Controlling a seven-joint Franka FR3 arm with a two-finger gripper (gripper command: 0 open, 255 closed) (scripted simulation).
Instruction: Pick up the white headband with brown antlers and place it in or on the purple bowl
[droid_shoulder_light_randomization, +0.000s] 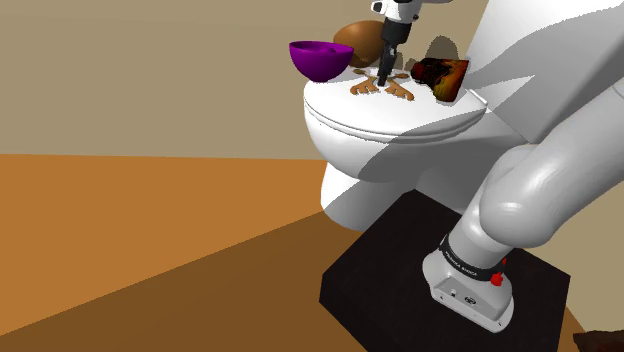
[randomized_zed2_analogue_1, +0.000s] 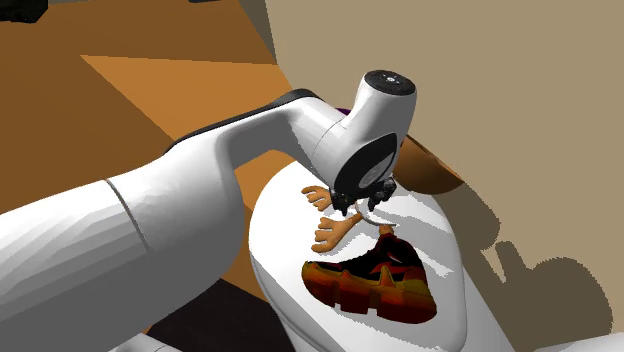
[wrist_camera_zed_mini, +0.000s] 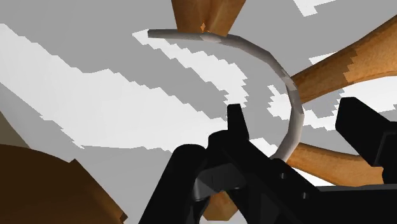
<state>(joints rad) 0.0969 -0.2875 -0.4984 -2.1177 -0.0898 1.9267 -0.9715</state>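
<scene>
Headband (droid_shoulder_light_randomization: 400, 92) lies flat on the closed white toilet lid (droid_shoulder_light_randomization: 400, 130), right under the gripper (droid_shoulder_light_randomization: 381, 78). In the shoulder view its pale hoop is hard to make out against the lid, and the fingers cover its middle. Two flat brown antlers (wrist_camera_zed_mini: 337, 70) with stubby branching tips splay out to either side. In the wrist view the hoop is a thin, smooth, grey-white arc, and the antlers are cut off at the frame edge. The gripper (wrist_camera_zed_mini: 294, 109) straddles the hoop. Its black fingers (wrist_camera_zed_mini: 362, 127) stand apart with the hoop running between them, clear of the nearer finger, so nothing is clasped. In the second exterior view the white wrist hides most of the gripper (randomized_zed2_analogue_1: 362, 208) and part of the headband (randomized_zed2_analogue_1: 335, 232). Bowl (droid_shoulder_light_randomization: 318, 58) is glossy purple, round and open-topped, and sits near the lid's edge at the shoulder view's left, near the headband but apart from it. Behind it is a smooth brown round thing (droid_shoulder_light_randomization: 358, 40), partly hidden, which I cannot identify. Shoe (randomized_zed2_analogue_1: 375, 285), black, red and orange with a lumpy sole, sits on the lid on the headband's other side. The big white arm blocks the shoulder view's right.
</scene>
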